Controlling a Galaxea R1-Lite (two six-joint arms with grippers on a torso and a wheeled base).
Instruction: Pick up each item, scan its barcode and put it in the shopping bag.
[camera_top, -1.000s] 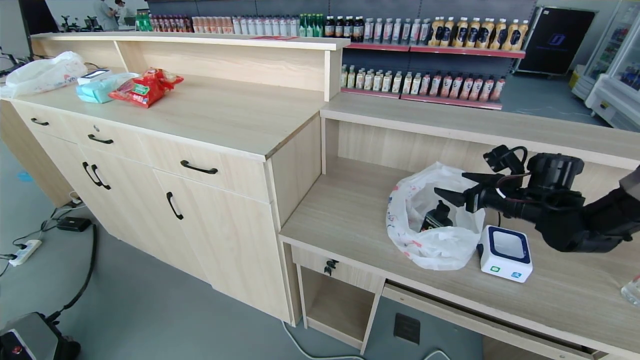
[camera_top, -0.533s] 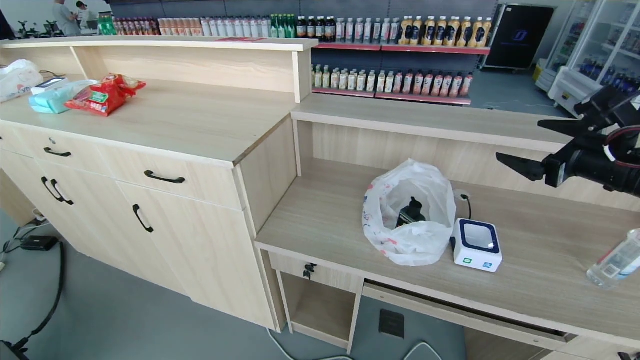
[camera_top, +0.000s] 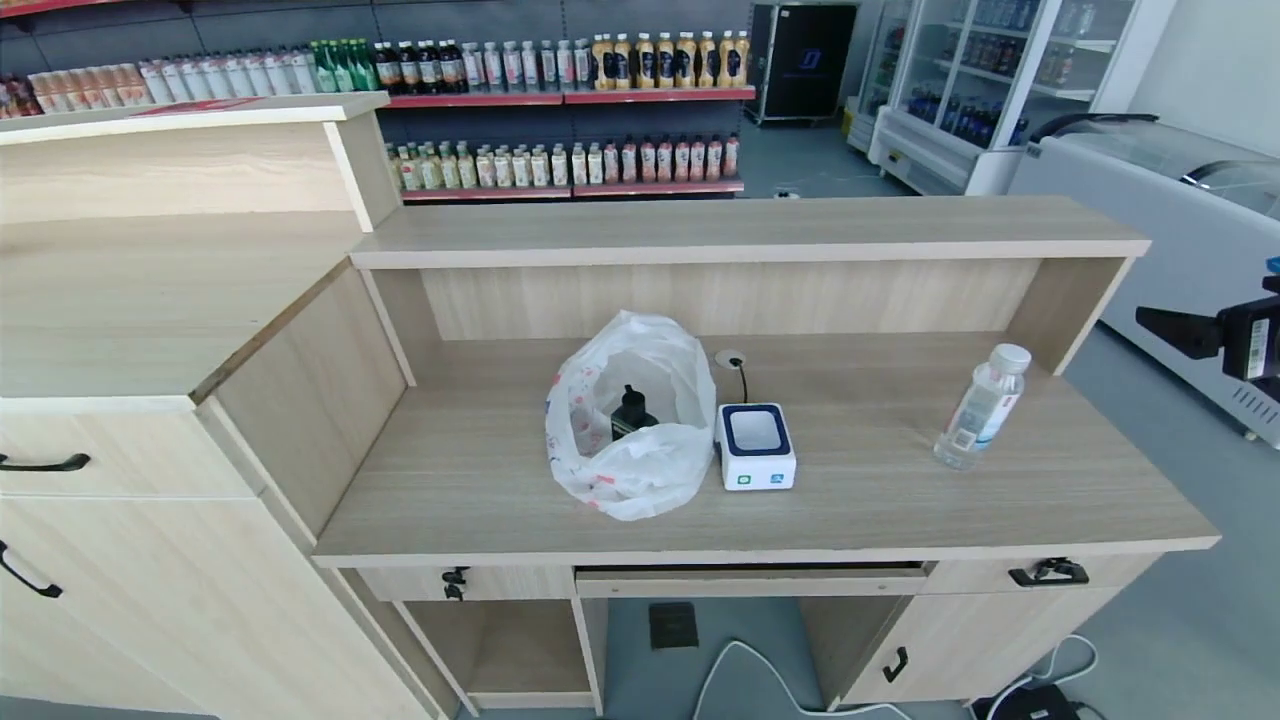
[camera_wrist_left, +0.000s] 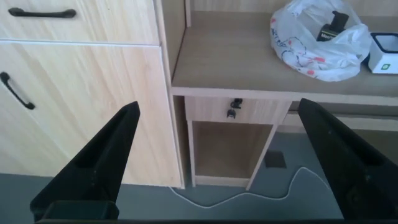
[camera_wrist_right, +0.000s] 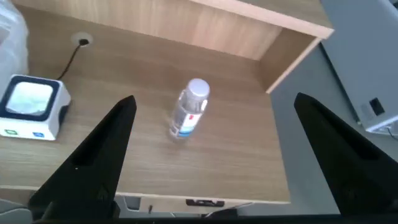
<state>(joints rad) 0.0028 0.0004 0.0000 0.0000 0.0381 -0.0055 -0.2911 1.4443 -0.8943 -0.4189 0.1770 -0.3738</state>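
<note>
The white plastic shopping bag (camera_top: 640, 480) sits open on the desk (camera_top: 470, 470), near the middle and a little toward the left end. A dark bottle (camera_top: 631, 412) stands inside it. Just beside the bag, on its right, is the white scanner (camera_top: 756, 447), its blue-framed window facing up. A cord runs from the scanner back to a hole (camera_top: 730, 357) near the desk's back wall. A clear water bottle (camera_top: 981, 405) with a white cap stands upright near the desk's right end, well apart from the scanner.

The right claw (camera_wrist_right: 214, 101) is released, its two dark fingers spread wide and grasping nothing. It hangs out past the desk's right end, and from its wrist the water bottle shows between the fingers, lower down on the desk. The left claw (camera_wrist_left: 219, 104) is also released and empty, with its fingers wide apart. It is out in front of the desk's left front corner, facing the cupboard door (camera_wrist_left: 81, 93) and the open space under the desk
</note>
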